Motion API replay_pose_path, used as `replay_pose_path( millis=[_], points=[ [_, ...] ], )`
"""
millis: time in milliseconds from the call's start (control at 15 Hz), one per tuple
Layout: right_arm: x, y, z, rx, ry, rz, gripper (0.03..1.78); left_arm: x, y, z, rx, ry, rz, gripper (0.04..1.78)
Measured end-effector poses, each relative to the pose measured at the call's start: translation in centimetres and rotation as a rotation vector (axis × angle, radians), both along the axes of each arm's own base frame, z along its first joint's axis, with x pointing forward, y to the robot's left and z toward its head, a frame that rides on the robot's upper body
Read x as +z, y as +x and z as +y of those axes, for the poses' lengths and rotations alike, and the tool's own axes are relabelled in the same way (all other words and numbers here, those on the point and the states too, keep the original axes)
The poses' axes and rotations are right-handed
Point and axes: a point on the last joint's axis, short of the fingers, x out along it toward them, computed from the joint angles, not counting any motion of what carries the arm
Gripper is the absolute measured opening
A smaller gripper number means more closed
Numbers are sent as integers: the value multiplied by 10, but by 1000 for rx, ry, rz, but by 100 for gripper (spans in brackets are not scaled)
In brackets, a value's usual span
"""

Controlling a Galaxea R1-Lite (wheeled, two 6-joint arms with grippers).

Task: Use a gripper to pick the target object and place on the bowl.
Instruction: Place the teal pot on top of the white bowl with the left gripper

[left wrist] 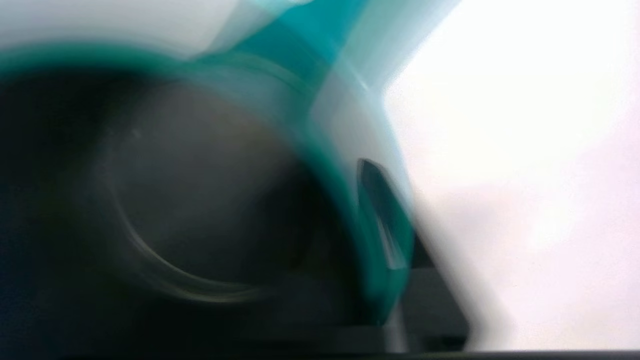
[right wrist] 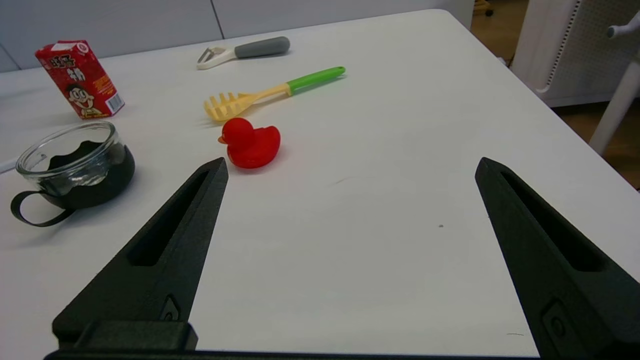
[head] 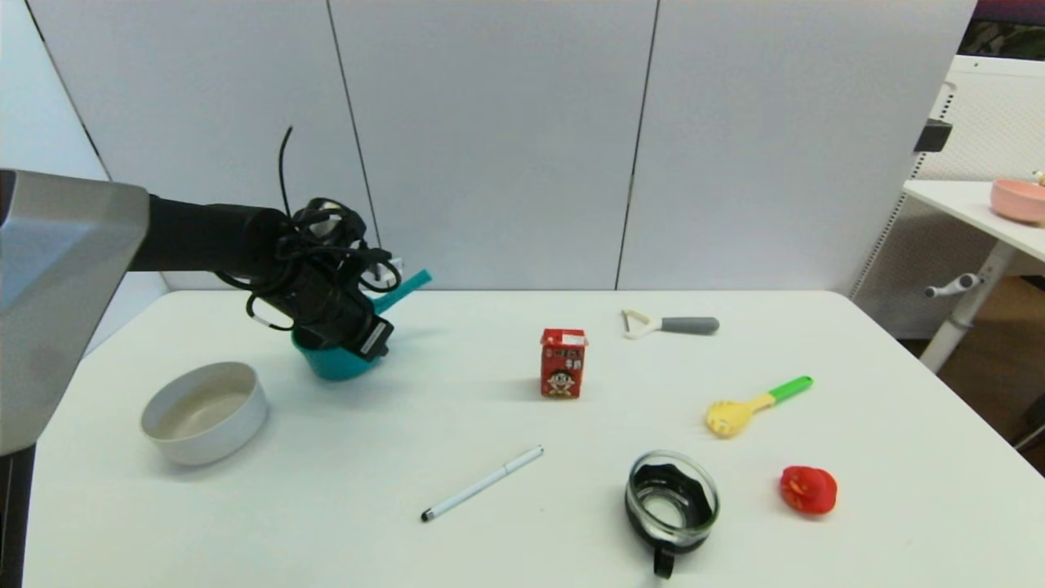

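1. The black left gripper (head: 347,331), trailing looped cables, sits directly over the small teal saucepan with the dark inside (head: 341,359). Its jaws appear clamped on the pan's rim: the left wrist view shows a dark finger (left wrist: 385,220) pressed against the outside of the teal wall (left wrist: 370,260), with the other side hidden in the dark inside.

2. The saucepan is at the far left of the white desk (head: 522,539), tilted, its base looking just clear of or barely touching the surface; I cannot tell which. Its straight teal handle (head: 404,287) points up and away, toward the back panels and the robot's right.

3. The round off-white bowl with straight sides and a beige inside (head: 204,412) stands near the saucepan, nearer the robot and further to its left. The carry ahead is therefore a short one, toward the robot and leftward, and the left arm is plainly the nearer one.

4. Because the handle's long axis points away from the bowl, I judge it should trail behind the pan and stay clear of the bowl's rim.

5. The right gripper (right wrist: 350,167) hovers idle over the desk's right side, jaws spread wide with nothing between them, just short of a red rubber duck (right wrist: 250,142).

6. A red drink carton (head: 563,363), a glass pot with a black handle (head: 671,502) and a white pen (head: 482,483) lie well apart from the route.
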Motion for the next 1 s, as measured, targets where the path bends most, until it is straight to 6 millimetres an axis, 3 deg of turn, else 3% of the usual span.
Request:
replay_pose_path(
  millis=[267, 533, 733, 1000],
  points=[
    [0, 0, 0, 0, 0, 1, 171, 12, -5, 3, 9, -9, -20, 14],
    [0, 0, 0, 0, 0, 0, 171, 51, -22, 11, 12, -26, -111, 14],
    [0, 0, 0, 0, 0, 0, 171, 96, -53, 19, 19, -34, -187, 14],
    [0, 0, 0, 0, 0, 0, 171, 155, -116, 43, 103, 20, -290, 14]
  ],
)
